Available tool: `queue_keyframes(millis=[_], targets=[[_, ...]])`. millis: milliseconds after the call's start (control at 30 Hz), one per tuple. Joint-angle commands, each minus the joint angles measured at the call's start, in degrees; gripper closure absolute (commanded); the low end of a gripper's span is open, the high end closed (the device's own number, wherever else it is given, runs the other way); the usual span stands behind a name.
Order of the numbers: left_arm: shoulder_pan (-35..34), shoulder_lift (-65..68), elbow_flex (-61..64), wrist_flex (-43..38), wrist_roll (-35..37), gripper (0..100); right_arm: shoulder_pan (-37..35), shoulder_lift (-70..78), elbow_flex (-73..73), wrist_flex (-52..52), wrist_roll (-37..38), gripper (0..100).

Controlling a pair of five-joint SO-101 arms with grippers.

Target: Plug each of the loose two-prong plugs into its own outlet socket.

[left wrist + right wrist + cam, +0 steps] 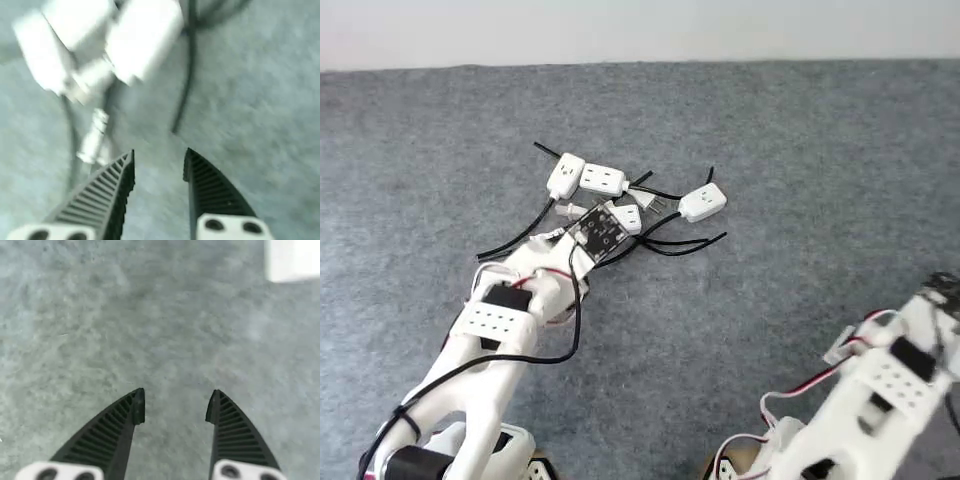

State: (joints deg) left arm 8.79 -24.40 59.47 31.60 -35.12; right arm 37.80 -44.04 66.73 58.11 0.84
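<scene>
Grey carpet-like tabletop (820, 150) in the high view, with a tangle of white fittings and black cords (515, 238) just off the middle toward 11 o'clock. At the tangle's 10 o'clock end, first outlet socket (565, 175), touching second outlet socket (603, 181) on its 3 o'clock side. Well apart at the 3 o'clock end, third outlet socket (702, 203), alone on its cord. Between second and third, a loose two-prong plug (645, 200), bare prongs pointing to 3 o'clock, in no socket. Just at 6 o'clock of the first outlet socket, a second plug (570, 210), also unplugged.

From 7 o'clock up to the tangle's 6 o'clock edge, the left arm (490, 330). At its tip, the left gripper (604, 232): stands with jaws apart, clamps nothing. In the left wrist view, the same left gripper (159, 160) over bare tabletop, with a white ribbed cord piece just beside one finger (112, 185) and the two touching sockets blurred beyond.

At 4 o'clock, well apart from the tangle, the right arm (885, 375). In the right wrist view, the right gripper (175, 407): gapes over bare tabletop, grips nothing.
</scene>
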Motion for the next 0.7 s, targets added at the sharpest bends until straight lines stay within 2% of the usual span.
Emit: queue_keyframes(millis=[0,200,400,500,667], targets=[[0.9,-1.2,-7.2,-2.3,-4.8,84,-4.4,-3.6,2.5,-4.8,0.4,79.8],[4.3,7.6,-18.9,-0.4,-5.4,84,-9.1,-6.5,4.8,-4.9,1.8,79.8],[5.2,25.8,-37.1,11.3,-5.6,84,-9.4,-6.5,6.1,-7.3,3.3,79.8],[5.3,31.4,-43.1,15.2,-8.0,84,-9.5,-6.5,6.2,-7.9,3.3,79.8],[5.3,37.5,-48.6,15.2,-11.6,84,-9.5,-6.5,6.3,-7.7,3.3,79.8]])
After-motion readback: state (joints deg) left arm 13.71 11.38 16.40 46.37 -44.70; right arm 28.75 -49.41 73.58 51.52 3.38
